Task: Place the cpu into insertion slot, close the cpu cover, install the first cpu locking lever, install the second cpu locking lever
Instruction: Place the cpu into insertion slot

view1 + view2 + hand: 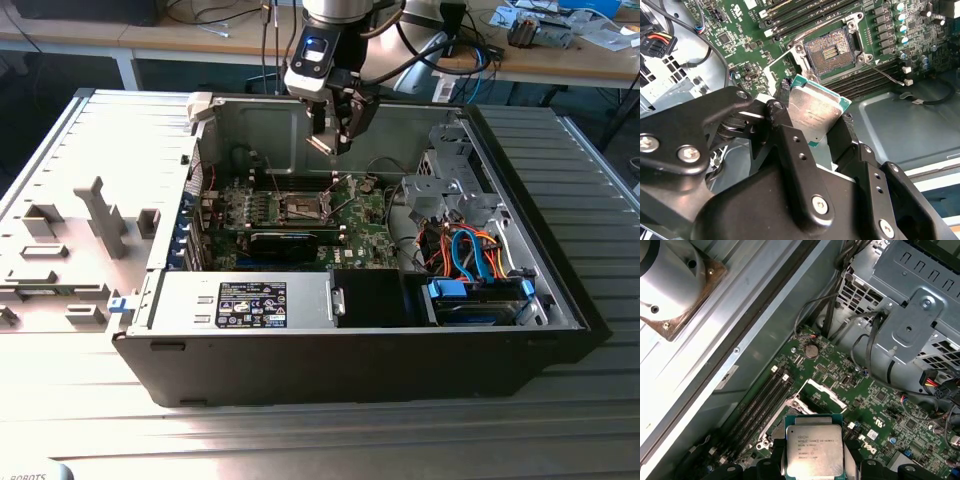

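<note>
Ridged metal benchtop with an open computer case lying on it, motherboard exposed, and we're on step one: getting the cpu into the insertion slot. The gripper hangs above the board near the case's rear wall, jaws closed down to the chip's width and pinching the cpu by two opposite edges, metal lid facing the wrist cameras. The chip is in the air, well apart from the socket, which sits bare with its contact field showing. The cpu cover looks swung up and out of the way. By my read, seating calls for squaring the chip over the socket and lowering it flat, no tilt.
</note>
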Tool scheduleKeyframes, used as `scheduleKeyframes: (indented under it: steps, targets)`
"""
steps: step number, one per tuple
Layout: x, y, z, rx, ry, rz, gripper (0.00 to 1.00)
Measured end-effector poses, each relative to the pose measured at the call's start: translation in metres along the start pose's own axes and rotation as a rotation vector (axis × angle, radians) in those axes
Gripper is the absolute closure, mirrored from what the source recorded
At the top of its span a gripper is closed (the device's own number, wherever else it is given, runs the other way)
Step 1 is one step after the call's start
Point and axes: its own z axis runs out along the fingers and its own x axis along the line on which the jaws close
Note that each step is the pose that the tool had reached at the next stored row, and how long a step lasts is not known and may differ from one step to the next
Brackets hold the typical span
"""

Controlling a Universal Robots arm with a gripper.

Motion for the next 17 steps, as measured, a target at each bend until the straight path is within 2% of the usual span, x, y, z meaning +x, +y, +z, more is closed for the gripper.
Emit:
scheduleKeyframes:
  steps: [17]
  targets:
    - [0.0,0.0,0.0004,-0.0002,-0.0016,0.021,0.46]
